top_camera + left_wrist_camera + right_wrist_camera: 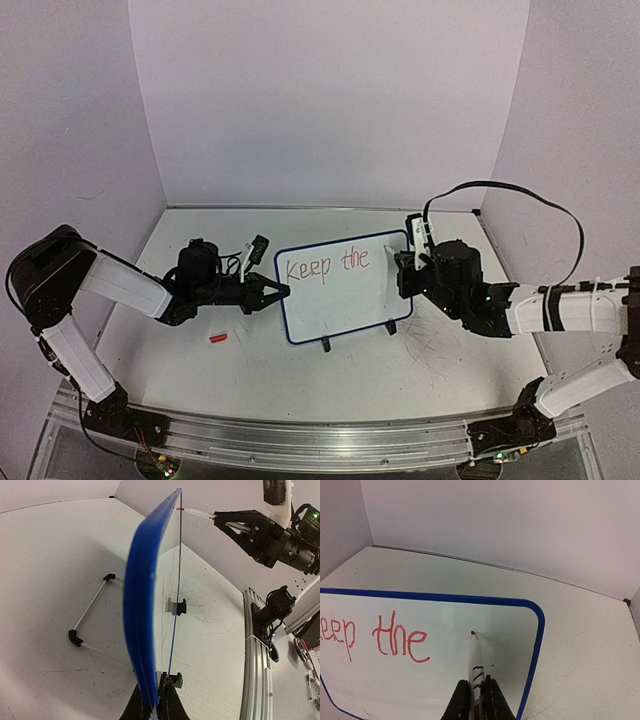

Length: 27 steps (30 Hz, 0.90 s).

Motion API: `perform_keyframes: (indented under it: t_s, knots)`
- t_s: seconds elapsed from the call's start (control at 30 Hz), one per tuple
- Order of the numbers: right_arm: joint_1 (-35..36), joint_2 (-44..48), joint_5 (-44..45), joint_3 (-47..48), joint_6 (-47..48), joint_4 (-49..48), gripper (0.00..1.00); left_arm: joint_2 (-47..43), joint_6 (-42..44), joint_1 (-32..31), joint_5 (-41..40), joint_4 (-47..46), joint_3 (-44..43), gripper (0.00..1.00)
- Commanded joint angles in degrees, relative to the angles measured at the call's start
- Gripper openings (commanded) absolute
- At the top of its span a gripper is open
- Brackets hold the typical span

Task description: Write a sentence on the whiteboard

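The whiteboard (345,295), white with a dark-blue rim, stands tilted on two black clip feet at mid table. Red letters (327,265) on its upper part read "Keep the"; the right wrist view shows "eep the" (395,640). My left gripper (278,292) is shut on the board's left rim, seen edge-on in the left wrist view (142,630). My right gripper (402,262) is shut on a white marker (476,667). Its red tip (472,632) is at the board surface, right of "the".
A small red marker cap (218,339) lies on the table left of the board. The board's wire stand (90,625) and a clip foot (177,606) show in the left wrist view. Grey scratch marks (430,345) cover the tabletop at the right. Walls enclose three sides.
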<state>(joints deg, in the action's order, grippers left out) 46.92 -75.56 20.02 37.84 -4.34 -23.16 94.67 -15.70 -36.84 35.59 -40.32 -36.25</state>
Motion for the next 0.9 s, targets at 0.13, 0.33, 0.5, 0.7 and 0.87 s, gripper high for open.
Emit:
perform_keyframes:
  t_s: [0.13,0.33,0.5,0.7,0.87]
  knots:
    - [-0.12,-1.05,-0.38,2.82,0.11,-2.37,0.0,-0.15,4.72,1.07,-10.81,2.78,0.73,0.0]
    - [-0.11,-1.15,-2.73,2.86,0.45,-2.38,0.0,-0.02,4.72,1.07,-10.65,2.84,0.57,0.0]
    - [-0.15,-1.34,-3.4,3.08,0.36,-1.46,0.0,-0.06,4.72,1.07,-10.64,2.82,0.49,0.0]
    - [-0.15,-0.02,-3.36,2.64,-0.51,1.53,0.0,-0.57,4.78,1.07,-10.81,2.96,0.81,0.0]
    - [-0.09,0.67,-3.98,2.23,-0.83,3.28,0.0,-0.65,4.81,1.06,-10.73,3.11,0.74,0.0]
